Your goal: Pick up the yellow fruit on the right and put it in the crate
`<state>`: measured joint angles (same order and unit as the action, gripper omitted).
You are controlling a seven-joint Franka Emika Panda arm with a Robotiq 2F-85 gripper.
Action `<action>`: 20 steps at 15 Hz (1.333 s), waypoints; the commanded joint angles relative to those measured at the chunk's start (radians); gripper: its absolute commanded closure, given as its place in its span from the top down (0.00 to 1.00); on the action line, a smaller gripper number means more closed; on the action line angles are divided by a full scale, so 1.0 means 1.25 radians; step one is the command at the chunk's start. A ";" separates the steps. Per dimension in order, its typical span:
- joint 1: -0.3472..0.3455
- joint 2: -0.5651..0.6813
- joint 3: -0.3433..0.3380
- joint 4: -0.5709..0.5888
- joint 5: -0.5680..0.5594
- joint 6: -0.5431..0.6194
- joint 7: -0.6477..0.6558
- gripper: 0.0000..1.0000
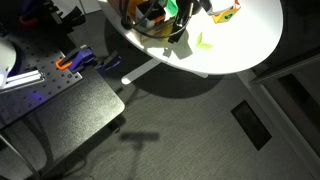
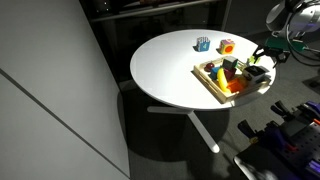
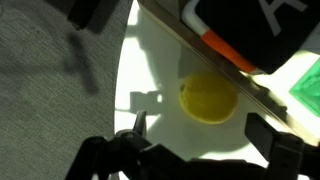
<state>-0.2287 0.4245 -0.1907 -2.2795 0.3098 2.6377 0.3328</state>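
In the wrist view the yellow fruit (image 3: pixel 208 97) lies on the white table, right beside the crate's wooden side (image 3: pixel 255 88). My gripper (image 3: pixel 200 125) is open. One finger is on each side of the fruit, and the fruit sits just past the fingertips, untouched. In both exterior views the gripper (image 1: pixel 185 20) (image 2: pixel 262 58) hangs low at the crate's (image 1: pixel 140 30) (image 2: pixel 210 82) outer side near the table edge. There the gripper hides the fruit. The crate holds several colourful toys.
The round white table (image 2: pixel 165 70) stands on a pedestal. A small orange-and-red block (image 2: pixel 227 46) (image 1: pixel 225 12) and a blue item (image 2: pixel 203 44) sit beyond the crate. A flat greenish-yellow piece (image 1: pixel 203 41) lies on the table near the gripper. The table edge is close.
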 commanded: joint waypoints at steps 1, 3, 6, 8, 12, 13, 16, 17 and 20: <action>0.013 0.006 -0.012 0.006 -0.001 0.000 0.021 1.00; 0.015 0.007 -0.016 0.006 0.002 0.003 0.033 1.00; 0.021 0.007 -0.026 0.005 0.003 0.010 0.068 1.00; 0.025 0.007 -0.033 0.005 0.006 0.012 0.094 1.00; 0.032 0.016 -0.035 0.011 0.014 -0.007 0.140 1.00; 0.033 0.020 -0.034 0.012 0.015 -0.010 0.149 1.00; 0.039 0.037 -0.030 0.017 0.020 -0.010 0.172 1.00; 0.039 0.041 -0.027 0.018 0.023 -0.008 0.175 1.00; 0.040 0.050 -0.020 0.022 0.032 0.000 0.177 1.00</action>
<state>-0.1826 0.4714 -0.2212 -2.2763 0.3139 2.6421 0.5443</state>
